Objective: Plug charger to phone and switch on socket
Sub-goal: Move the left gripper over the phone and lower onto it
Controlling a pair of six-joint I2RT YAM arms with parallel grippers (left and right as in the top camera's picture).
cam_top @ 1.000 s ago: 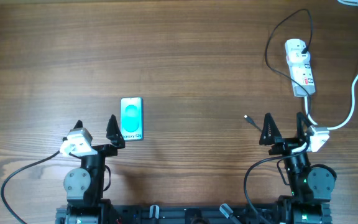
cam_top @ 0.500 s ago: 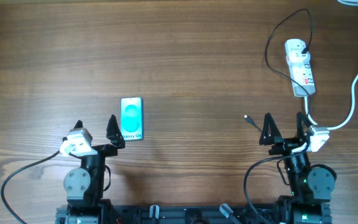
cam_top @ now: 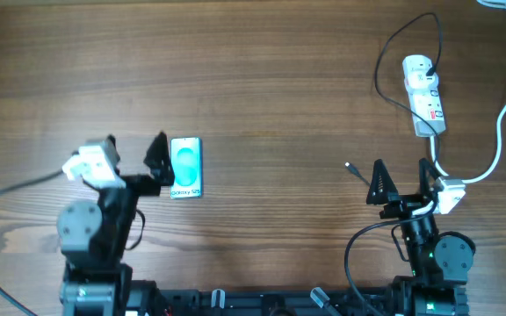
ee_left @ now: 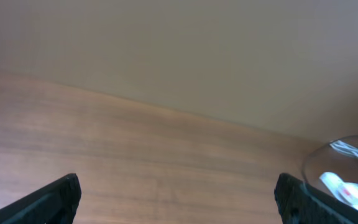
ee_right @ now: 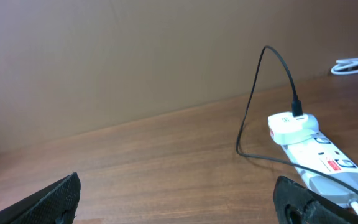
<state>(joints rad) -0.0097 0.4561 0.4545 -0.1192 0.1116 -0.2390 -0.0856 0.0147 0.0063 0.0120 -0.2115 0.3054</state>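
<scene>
1. I work on a wooden table (cam_top: 253, 79). My wrist cameras show a plain beige wall (ee_right: 104, 56) behind its far edge.
2. A thick white cable (cam_top: 500, 132) leaves the near end of the socket (cam_top: 423, 95). It bends close past the right side of my right gripper (cam_top: 401, 175) and runs off to the far right corner.
3. My right gripper is released, its jaws spread wide with nothing between them.
4. The socket lies farther out and slightly right of that gripper, well apart from it. In my right wrist view it sits ahead on the right (ee_right: 309, 149), with small red marks on top.
5. The charger (cam_top: 379, 70) has its black plug (ee_right: 296, 109) seated in a white adapter (ee_right: 291, 124) at the socket's far end. Its thin cable arcs far and left, then comes back to the socket's left side. I cannot follow it beyond there.
6. The connector tip (cam_top: 349, 165) lies loose on the wood just left of my right gripper's left finger, near it but apart.
7. My left gripper (cam_top: 134, 145) is also released, jaws wide and holding nothing.
8. The phone (cam_top: 186, 167) lies flat, screen up, just right of my left gripper's right finger. From above, their edges nearly meet, but the gripper is well above the phone and they do not touch.
9. The phone and the connector tip are well apart, on opposite sides of the table's middle.
10. In my left wrist view the socket is a small blur at the far right (ee_left: 347, 186).
</scene>
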